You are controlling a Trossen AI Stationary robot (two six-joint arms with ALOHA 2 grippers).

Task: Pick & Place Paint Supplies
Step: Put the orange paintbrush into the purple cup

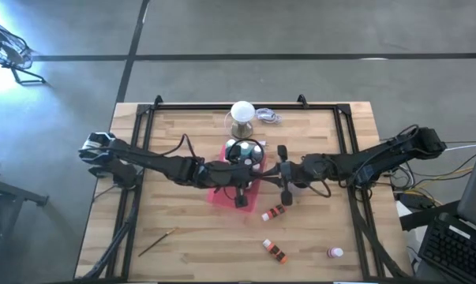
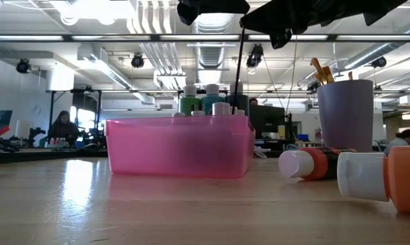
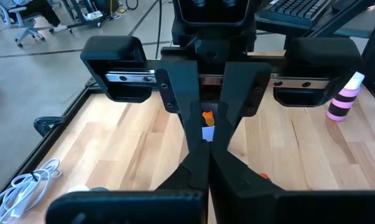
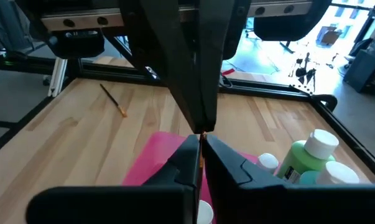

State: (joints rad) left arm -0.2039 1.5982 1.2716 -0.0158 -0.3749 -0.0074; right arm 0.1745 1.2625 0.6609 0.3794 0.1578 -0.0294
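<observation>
I have the right claw (image 4: 199, 142) pinched down on what looks like a thin brush (image 2: 241, 61). Only a brown sliver shows between its fingertips, and in the low view a slim dark shaft hangs straight down from it. The flat pink tray (image 4: 151, 158) lies directly beneath that claw. Just under and to one side of the fingertips sit one green bottle (image 4: 297, 162) and a few white caps. In the low view I can make out one green and one teal bottle (image 2: 211, 101) standing in the tray, but I cannot count the rest there.

My left claw (image 3: 203, 163) is fully closed on the same brush. It hangs over the same tray, close beside the right claw, and the two nearly meet at the middle of the table.

Three small bottles lie out on the wood on the near side of the right claw: one orange bottle (image 1: 275, 211) lying closest to it, a second orange bottle (image 1: 275, 250) further off, and one pink bottle (image 1: 334, 252) furthest out. One loose brush (image 1: 157, 242) lies well apart from both claws, towards the left arm's near corner.

Beneath the right arm stands one purple cup (image 2: 345, 116) with brush handles poking out of it, and behind the claws one white ball-topped stand (image 1: 242, 110). A white cable (image 1: 267, 117) is coiled just beside the stand
</observation>
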